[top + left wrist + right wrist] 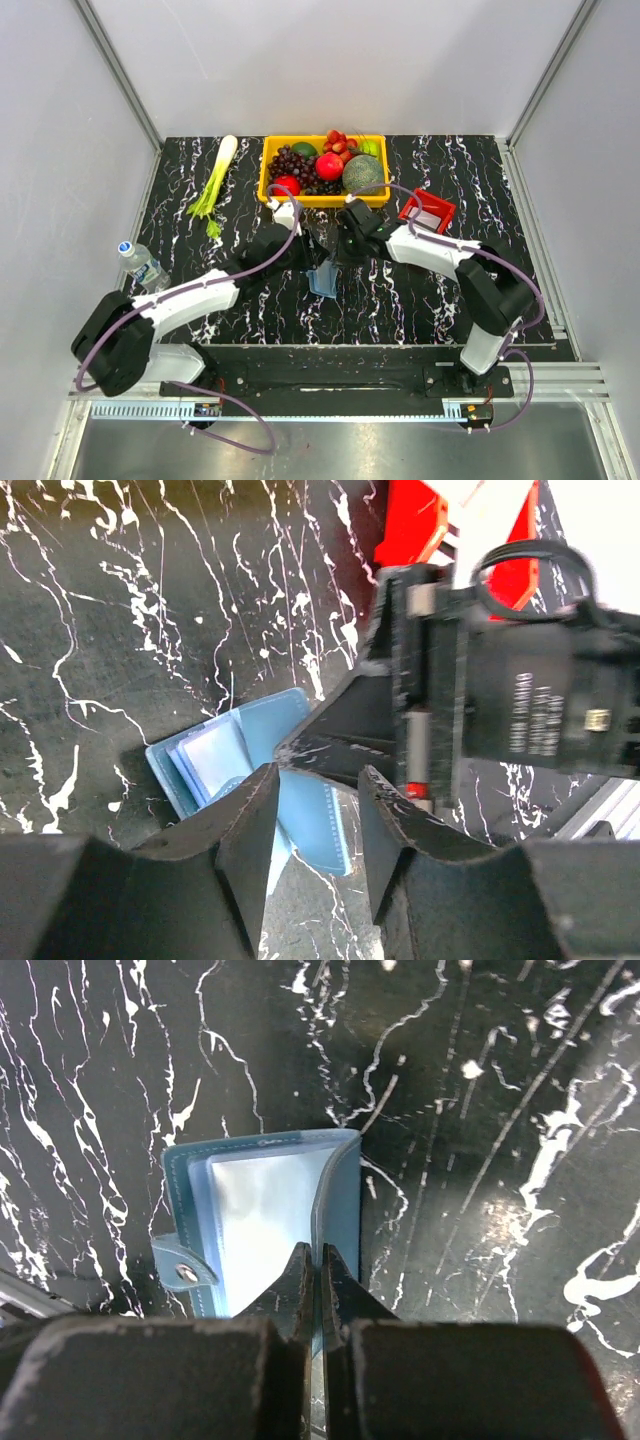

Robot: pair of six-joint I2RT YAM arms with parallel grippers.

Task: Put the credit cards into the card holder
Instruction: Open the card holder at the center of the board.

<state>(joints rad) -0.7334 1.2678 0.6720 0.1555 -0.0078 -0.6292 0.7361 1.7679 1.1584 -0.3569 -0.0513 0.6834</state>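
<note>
The blue card holder [323, 281] [250, 1210] lies open on the black marbled table, its pale inner pockets [215, 750] showing. My right gripper [320, 1260] [337, 260] is shut on the raised edge of its cover, holding that flap up. My left gripper [315, 800] [311, 258] hovers just beside it, open, with the blue flap seen beyond the gap and nothing pinched. White credit cards [432, 213] [485, 520] lie in the red tray [411, 207] [410, 525] to the right.
A yellow crate [264, 172] of fruit stands at the back centre. A green leek [214, 186] lies at the back left, and a water bottle [143, 265] lies by the left edge. The holder's snap tab [184, 1272] sticks out at its side.
</note>
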